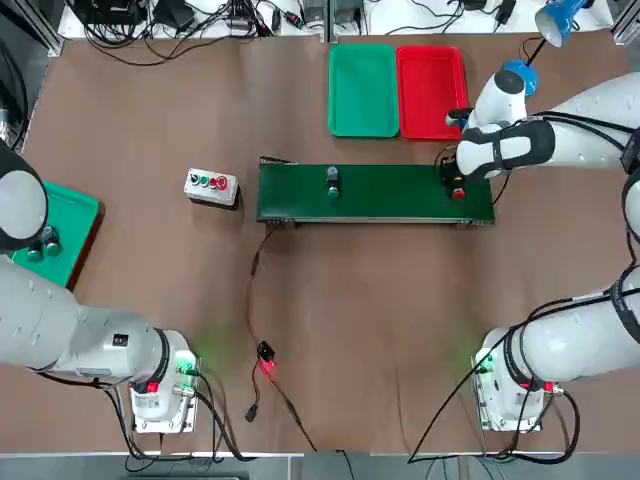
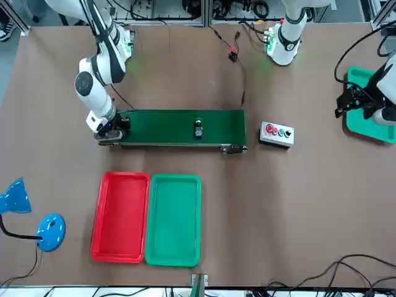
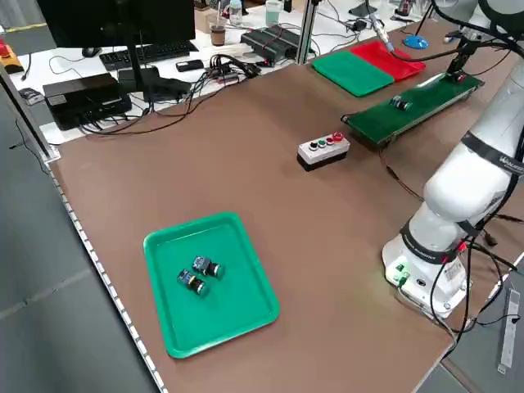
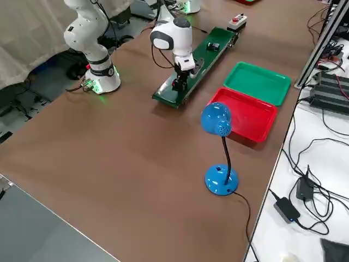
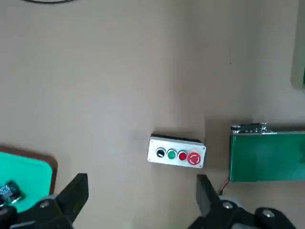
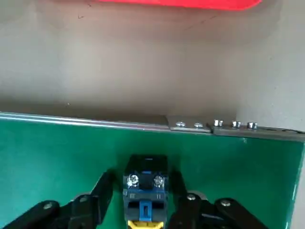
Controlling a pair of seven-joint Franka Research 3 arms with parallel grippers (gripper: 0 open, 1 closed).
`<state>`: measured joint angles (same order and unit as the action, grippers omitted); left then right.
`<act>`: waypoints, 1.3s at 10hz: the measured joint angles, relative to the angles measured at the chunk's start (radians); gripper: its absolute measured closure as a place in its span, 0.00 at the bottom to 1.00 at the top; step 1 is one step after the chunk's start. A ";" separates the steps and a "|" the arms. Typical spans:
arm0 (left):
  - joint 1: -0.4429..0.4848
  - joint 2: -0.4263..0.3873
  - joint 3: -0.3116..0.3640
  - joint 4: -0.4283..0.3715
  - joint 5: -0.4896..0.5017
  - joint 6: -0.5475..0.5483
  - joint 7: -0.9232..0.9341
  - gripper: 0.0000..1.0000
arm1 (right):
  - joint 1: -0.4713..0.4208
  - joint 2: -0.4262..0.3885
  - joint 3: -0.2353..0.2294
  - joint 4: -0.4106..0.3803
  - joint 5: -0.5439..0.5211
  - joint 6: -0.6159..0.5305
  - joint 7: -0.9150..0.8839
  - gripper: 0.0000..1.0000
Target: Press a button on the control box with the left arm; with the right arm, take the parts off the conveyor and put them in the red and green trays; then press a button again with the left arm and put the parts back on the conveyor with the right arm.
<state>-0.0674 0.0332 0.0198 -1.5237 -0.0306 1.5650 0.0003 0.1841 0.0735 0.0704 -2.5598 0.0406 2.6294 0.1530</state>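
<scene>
Right gripper point(image 6: 144, 183): 1, partly spread, 1 finger each side of 1 part point(image 6: 146, 191) on conveyor point(image 1: 400, 195); contact, cannot tell. Second part point(image 1: 333, 182): mid-belt. Left gripper point(image 5: 143, 191): 1, spread wide, nothing between fingers.

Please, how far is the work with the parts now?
Early, it seems. The red tray and the green tray beside it hold no parts, so no sorting shows as done. In hand: the right gripper, at the conveyor, has its fingers around one part. Left: another part on the belt, then the second button press and the return.
</scene>
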 joint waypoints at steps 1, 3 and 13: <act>0.000 0.000 0.000 0.000 0.000 0.000 0.000 0.00 | 0.000 -0.003 0.000 0.000 0.000 0.000 0.000 0.57; -0.002 0.001 -0.001 0.000 0.000 0.000 0.000 0.00 | 0.000 -0.007 0.000 0.003 0.000 -0.007 0.000 0.66; -0.001 0.008 0.000 0.003 0.000 0.000 0.000 0.00 | -0.095 0.283 -0.018 0.540 -0.002 -0.090 -0.004 0.67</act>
<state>-0.0682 0.0413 0.0198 -1.5204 -0.0306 1.5649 0.0003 0.0890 0.3570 0.0522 -2.0194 0.0390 2.5397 0.1486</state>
